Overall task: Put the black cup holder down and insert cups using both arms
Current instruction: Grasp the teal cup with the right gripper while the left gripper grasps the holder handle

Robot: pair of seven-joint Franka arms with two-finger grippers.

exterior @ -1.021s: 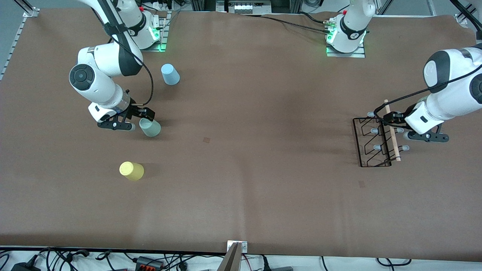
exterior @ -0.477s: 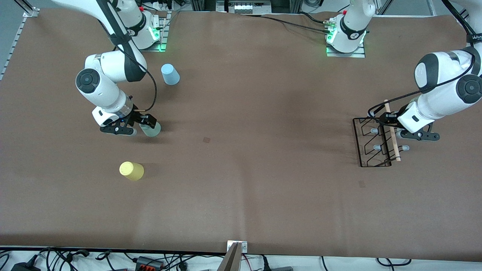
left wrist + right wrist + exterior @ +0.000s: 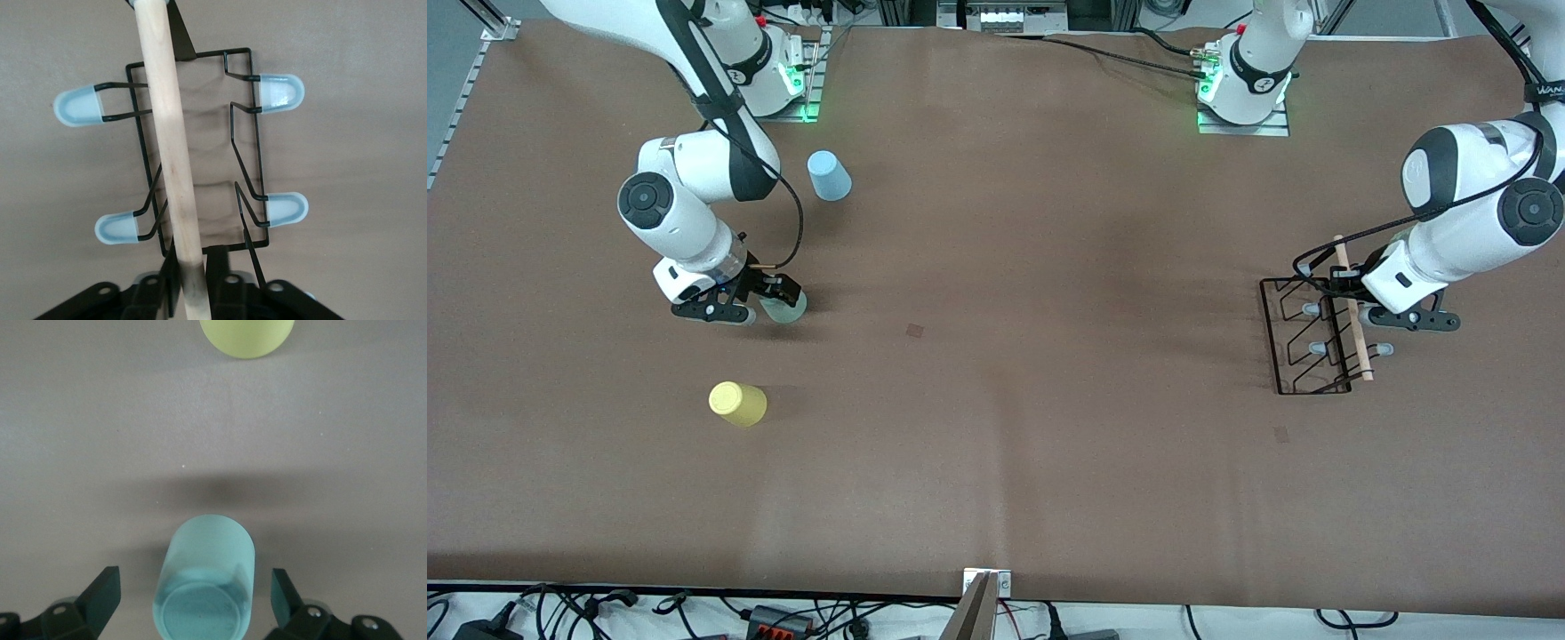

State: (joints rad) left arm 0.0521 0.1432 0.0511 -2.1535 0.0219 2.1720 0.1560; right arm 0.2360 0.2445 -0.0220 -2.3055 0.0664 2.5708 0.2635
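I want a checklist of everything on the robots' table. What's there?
Surface: brown table cover, some creases.
Job's things: black cup holder lying at the left arm's end; mint cup, yellow cup and blue cup at the right arm's end.
Clutter: nothing seen.
Pincers: left pincer shut on the wooden handle; right pincer open around the mint cup.
Cables: black cable by the left arm's base.
Surroundings: wires and plugs along the near edge.
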